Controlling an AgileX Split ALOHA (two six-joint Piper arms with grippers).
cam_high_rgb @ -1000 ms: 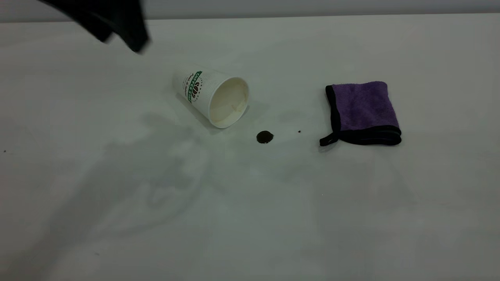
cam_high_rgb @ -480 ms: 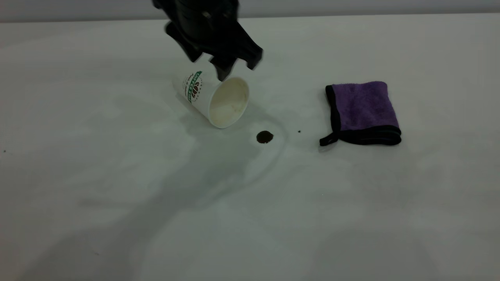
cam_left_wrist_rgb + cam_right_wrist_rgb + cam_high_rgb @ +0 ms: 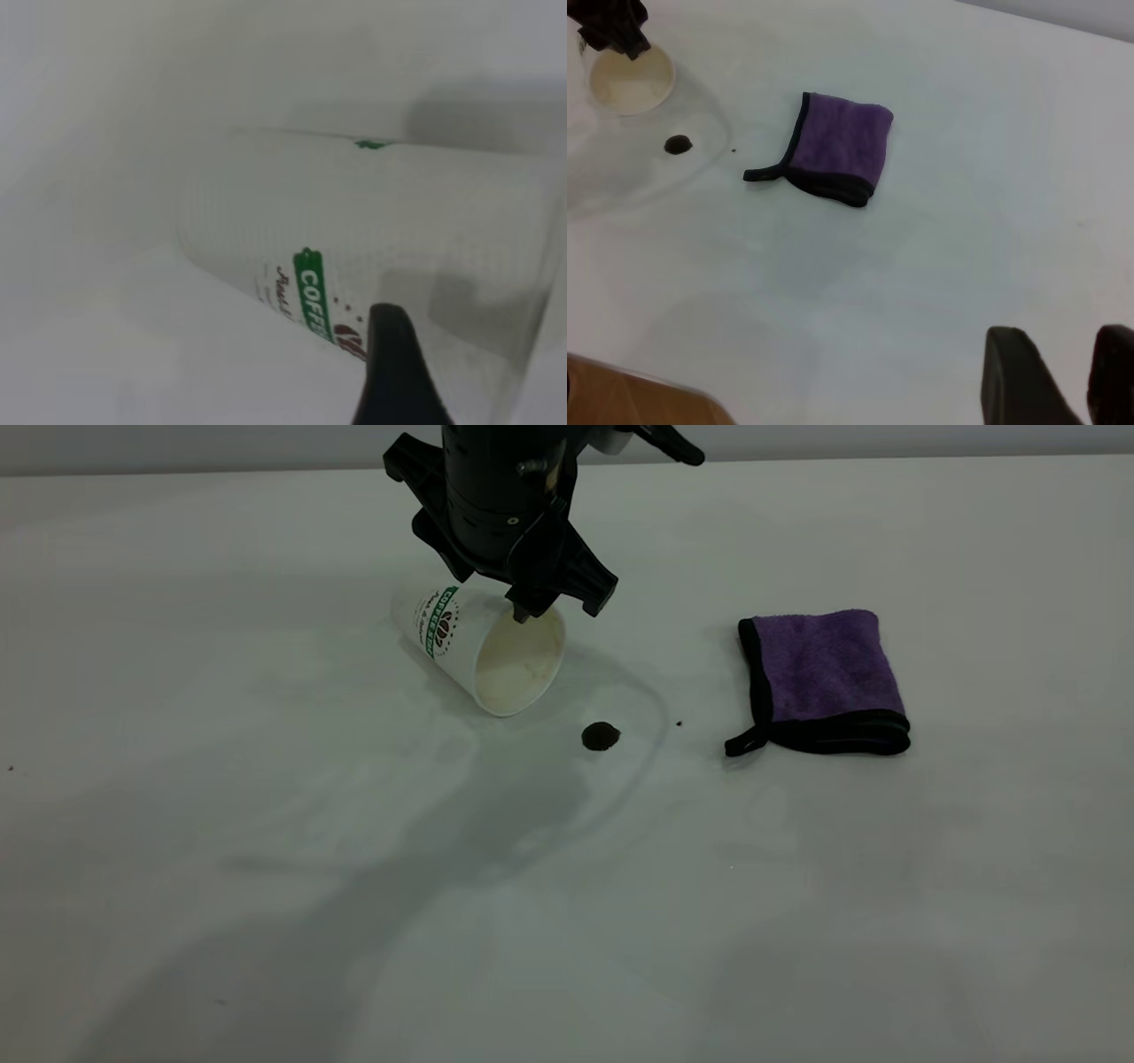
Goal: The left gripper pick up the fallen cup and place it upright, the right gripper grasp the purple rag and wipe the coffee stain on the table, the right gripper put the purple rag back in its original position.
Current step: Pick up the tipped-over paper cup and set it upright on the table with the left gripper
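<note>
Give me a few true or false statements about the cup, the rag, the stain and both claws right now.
1. The cup lies on its side. True.
2. The left claw is above the cup's rim with fingers spread. True.
3. The rag covers the stain. False: the rag lies apart from it, and the stain is bare on the table.
4. The right claw holds the rag. False: it is well away from the rag, holding nothing.
5. The stain sits between cup and rag. True.
</note>
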